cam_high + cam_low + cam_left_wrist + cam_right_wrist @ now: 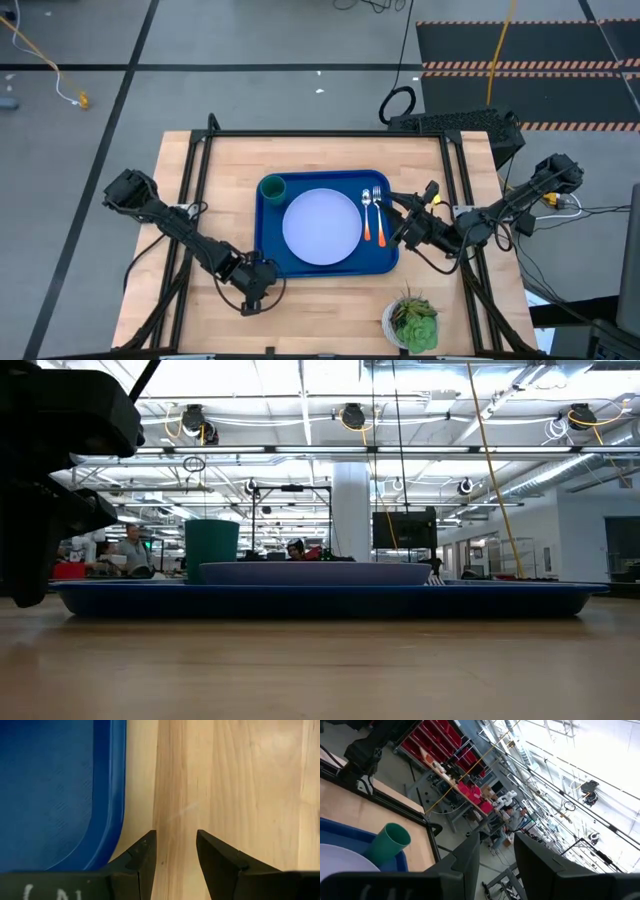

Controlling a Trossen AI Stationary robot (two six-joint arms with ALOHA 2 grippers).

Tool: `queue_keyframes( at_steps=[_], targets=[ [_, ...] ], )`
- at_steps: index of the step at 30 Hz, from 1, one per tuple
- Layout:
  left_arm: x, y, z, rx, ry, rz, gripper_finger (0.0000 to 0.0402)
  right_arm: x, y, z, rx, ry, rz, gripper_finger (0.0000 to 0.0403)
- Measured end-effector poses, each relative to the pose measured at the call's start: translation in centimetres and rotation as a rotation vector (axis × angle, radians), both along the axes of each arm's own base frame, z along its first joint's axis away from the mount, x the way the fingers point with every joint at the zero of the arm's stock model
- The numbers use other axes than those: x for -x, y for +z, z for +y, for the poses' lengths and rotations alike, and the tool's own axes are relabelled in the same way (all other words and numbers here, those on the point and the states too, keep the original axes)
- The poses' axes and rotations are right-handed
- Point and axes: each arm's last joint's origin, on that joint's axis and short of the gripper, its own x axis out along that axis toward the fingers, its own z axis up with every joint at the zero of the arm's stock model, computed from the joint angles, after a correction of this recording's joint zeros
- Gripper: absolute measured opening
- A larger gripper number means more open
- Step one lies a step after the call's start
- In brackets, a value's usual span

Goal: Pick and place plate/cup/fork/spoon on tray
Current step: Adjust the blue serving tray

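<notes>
The blue tray (268, 250) lies in the middle of the table. On it are the pale plate (321, 227), the dark green cup (272, 187), upright at the tray's far left corner, and the fork and the spoon, two orange-handled utensils (367, 225) (381, 228). They lie side by side right of the plate, silver ends toward the far edge. My left gripper (255, 296) is open over bare wood (175, 855), just off the tray's near left corner (107, 820). My right gripper (400, 222) is open (497, 852) high above the tray's right rim and touches nothing.
A white pot with a green plant (410, 322) stands near the front edge, right of the tray. Black frame rails (195, 190) run along the table's left, far and right sides. In the low view the tray (320, 598) spans most of the table, and people show in the room behind.
</notes>
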Motion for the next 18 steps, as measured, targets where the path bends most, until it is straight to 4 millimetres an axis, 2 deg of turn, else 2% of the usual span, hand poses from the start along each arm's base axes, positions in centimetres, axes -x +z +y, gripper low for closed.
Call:
queue_keyframes(
  at_steps=[18],
  targets=[
    [0.01, -0.18, 0.7, -0.049, 0.033, 0.023, 0.014, 0.0, 0.0, 0.0, -0.003, 0.0, -0.002, 0.0116]
  ],
)
